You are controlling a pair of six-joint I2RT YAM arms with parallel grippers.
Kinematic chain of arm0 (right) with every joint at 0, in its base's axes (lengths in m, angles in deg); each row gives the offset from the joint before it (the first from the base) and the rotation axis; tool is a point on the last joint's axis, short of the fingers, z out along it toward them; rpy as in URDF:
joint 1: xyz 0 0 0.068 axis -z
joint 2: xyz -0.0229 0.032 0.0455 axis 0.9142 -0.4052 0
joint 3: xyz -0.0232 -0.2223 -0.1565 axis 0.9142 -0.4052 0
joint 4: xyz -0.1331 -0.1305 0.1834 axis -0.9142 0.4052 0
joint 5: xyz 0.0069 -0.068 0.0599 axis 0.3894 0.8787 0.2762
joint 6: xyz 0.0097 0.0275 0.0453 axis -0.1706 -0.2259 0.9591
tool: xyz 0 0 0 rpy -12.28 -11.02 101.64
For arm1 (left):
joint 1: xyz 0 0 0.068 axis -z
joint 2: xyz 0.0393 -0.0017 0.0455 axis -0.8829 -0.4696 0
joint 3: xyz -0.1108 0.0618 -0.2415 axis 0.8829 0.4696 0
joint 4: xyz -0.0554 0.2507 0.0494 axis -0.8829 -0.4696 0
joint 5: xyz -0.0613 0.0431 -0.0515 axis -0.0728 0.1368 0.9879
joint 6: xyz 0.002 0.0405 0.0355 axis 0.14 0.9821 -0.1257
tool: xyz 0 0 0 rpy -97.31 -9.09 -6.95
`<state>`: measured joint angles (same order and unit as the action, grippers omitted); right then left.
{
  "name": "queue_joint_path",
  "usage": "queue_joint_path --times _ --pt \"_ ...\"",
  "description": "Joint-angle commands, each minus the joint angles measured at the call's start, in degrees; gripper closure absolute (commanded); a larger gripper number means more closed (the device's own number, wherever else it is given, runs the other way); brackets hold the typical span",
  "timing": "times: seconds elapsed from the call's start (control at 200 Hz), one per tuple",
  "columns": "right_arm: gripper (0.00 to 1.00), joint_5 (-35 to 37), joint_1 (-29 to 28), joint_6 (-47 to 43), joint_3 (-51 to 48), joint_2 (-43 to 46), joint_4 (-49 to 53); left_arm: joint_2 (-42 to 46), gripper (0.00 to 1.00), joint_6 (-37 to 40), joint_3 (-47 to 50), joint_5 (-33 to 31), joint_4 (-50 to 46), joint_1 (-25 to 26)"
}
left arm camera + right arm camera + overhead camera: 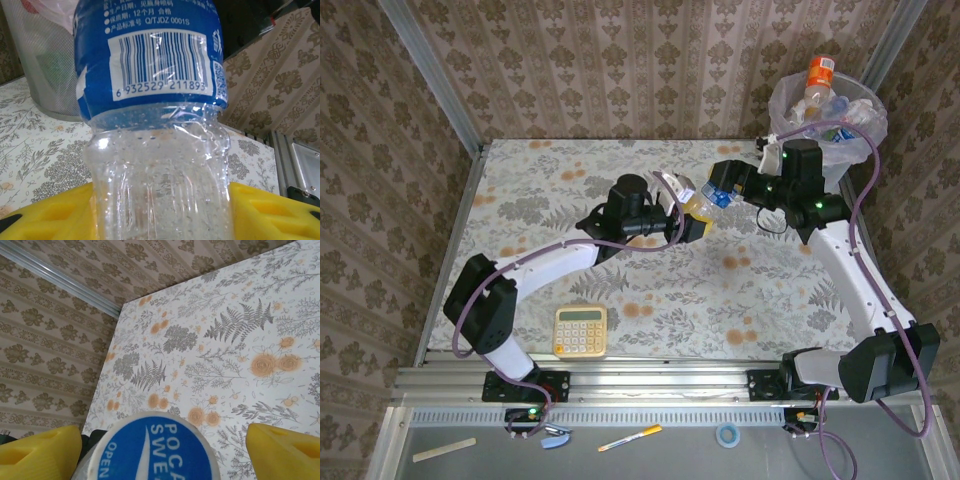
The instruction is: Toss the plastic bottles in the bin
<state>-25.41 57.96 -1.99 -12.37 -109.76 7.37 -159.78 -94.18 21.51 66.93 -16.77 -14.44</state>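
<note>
The left hand (686, 218) was clamped on the clear body of a blue-labelled plastic bottle (155, 125), held above the tabletop (570, 170) with its long axis pointing at the right hand (160, 445). That hand's fingers stood apart either side of the blue cap (155, 452), not touching it. The bin (870, 115) lay at the far right corner, nearer the right arm.

Table (570, 190): calculator (580, 331) at near edge, left of centre. At far right corner, bin (868, 140) with binned bottles (820, 105) inside, one rising above the rim. Right of centre, held bottle (155, 150) clamped in left gripper (160, 220); its cap end lies between the spread fingers of right gripper (160, 455).
</note>
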Motion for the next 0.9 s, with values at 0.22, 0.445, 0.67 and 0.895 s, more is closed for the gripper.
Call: queue_joint_path --times 0.22,0.445,0.67,0.895 --pt "0.26 -3.6 -0.4 2.9 -0.7 1.4 1.8 0.8 0.60 7.2 -4.8 -6.3 -4.1 1.3" --pt "0.38 -5.3 -0.5 3.8 -0.2 2.5 3.3 -0.2 0.60 8.1 -5.8 -6.3 -4.1 1.3" --pt "0.52 -5.3 -0.6 3.8 1.0 3.1 4.3 1.2 0.36 9.1 -3.2 -6.0 -1.4 1.3" --pt "0.57 4.9 0.9 -2.9 7.2 6.5 8.3 4.5 0.00 5.8 0.3 -6.8 0.1 -0.4"
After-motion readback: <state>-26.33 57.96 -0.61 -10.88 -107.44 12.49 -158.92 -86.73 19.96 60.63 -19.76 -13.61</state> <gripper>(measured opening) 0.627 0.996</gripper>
